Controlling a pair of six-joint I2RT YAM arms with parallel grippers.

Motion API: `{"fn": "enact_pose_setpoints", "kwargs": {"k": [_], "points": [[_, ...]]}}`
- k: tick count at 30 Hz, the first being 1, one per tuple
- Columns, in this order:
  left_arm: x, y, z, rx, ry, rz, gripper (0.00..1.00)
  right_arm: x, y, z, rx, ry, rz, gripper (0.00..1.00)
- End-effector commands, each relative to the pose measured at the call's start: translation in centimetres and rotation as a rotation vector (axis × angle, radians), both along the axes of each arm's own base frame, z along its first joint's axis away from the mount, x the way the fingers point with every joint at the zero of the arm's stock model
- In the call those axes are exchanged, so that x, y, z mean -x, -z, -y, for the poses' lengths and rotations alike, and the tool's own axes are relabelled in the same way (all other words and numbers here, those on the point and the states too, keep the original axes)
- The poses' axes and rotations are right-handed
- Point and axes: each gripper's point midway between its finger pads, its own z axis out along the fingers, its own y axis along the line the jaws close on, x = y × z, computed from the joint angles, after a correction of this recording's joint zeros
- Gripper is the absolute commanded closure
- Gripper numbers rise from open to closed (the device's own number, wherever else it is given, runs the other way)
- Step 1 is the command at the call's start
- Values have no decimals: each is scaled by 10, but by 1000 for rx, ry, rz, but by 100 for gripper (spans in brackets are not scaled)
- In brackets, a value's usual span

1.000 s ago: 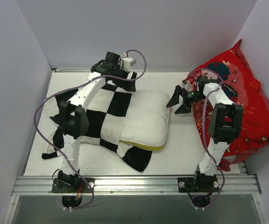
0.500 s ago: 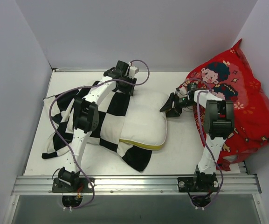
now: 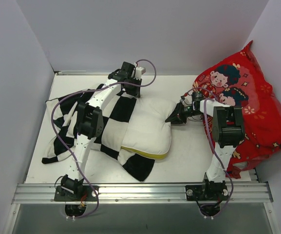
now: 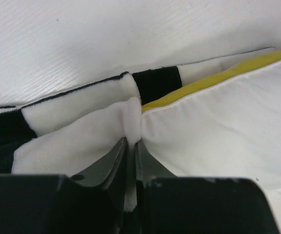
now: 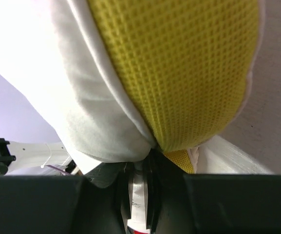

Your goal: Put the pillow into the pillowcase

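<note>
2 grippers, 2 grips.

Item 1: the left gripper has its jaws pinched almost together on a white fold of the pillowcase at its far edge. We judge this keeps the mouth steady.

Item 2: the right gripper is nipped tight on the pillow at its right edge by the yellow band, likely to push it left.

The pillow lies on the table, and we judge its left part is inside the pillowcase.
</note>
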Motion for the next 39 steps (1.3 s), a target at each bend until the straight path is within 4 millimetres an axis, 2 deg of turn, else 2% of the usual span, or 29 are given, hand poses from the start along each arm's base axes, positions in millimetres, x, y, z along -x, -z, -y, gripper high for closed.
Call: {"fn": "enact_pose_setpoints", "kwargs": {"k": [1,3,5,6,9,10,12,13,14,15,16,17,19,20,22,24,26,27,28,29,30,31,32,33,34,35,36,37,39], "points": [[-10,-4,3,14,-33,31,84,10,-13,-1,3,-15,17,98],[-14,-7,0,29,-45,33,89,15,-14,-1,4,-24,15,100],[-14,-18,7,86,-16,32,100,24,-11,-2,9,-41,2,100],[-14,-23,11,112,-2,35,100,26,-12,-3,10,-47,5,100],[0,-53,45,242,92,38,100,31,-10,-11,5,-64,-6,100],[5,-69,59,289,127,50,100,22,-12,-16,-8,-64,35,100],[29,-101,91,379,184,39,100,10,-23,-32,-62,-36,29,100],[48,-118,119,421,237,55,100,-7,-32,-40,-100,-25,92,100],[61,-137,131,451,258,68,100,-21,-48,-47,-144,-23,125,100],[72,-146,142,479,258,54,100,-39,-59,-54,-193,12,154,100],[89,-154,162,506,293,64,100,-50,-69,-55,-224,29,180,100],[100,-156,166,508,289,52,100,-60,-80,-56,-254,41,211,100],[107,-152,175,523,248,38,100,-82,-102,-53,-323,96,247,100],[109,-142,172,507,225,18,100,-91,-108,-48,-345,122,256,100],[100,-134,169,485,164,31,100,-111,-122,-33,-366,180,300,100],[80,-130,158,453,109,79,100,-125,-128,-23,-359,199,330,100],[59,-130,144,421,91,147,100,-133,-122,-11,-325,212,351,100],[51,-139,137,410,92,182,93,-134,-117,-9,-308,214,335,100],[44,-140,130,387,91,210,80,-135,-112,-7,-282,206,356,100],[40,-145,122,367,102,235,59,-135,-107,-6,-264,202,355,93],[30,-149,105,325,121,285,46,-130,-101,-5,-246,203,314,82],[32,-155,87,280,113,293,34,-129,-100,-4,-230,192,327,69],[31,-155,71,241,108,300,16,-126,-104,-1,-220,194,331,51],[26,-155,45,188,113,327,11,-118,-101,1,-207,197,296,44],[37,-126,23,128,117,252,2,-108,-93,3,-187,201,268,36],[49,-149,5,127,131,284,3,-100,-96,8,-148,195,297,28],[51,-147,-22,79,131,290,3,-83,-85,10,-112,194,218,26],[72,-137,-42,46,127,256,3,-65,-71,11,-87,189,165,23],[100,-123,-64,-12,192,225,3,-36,-66,8,-68,166,110,20]]}}
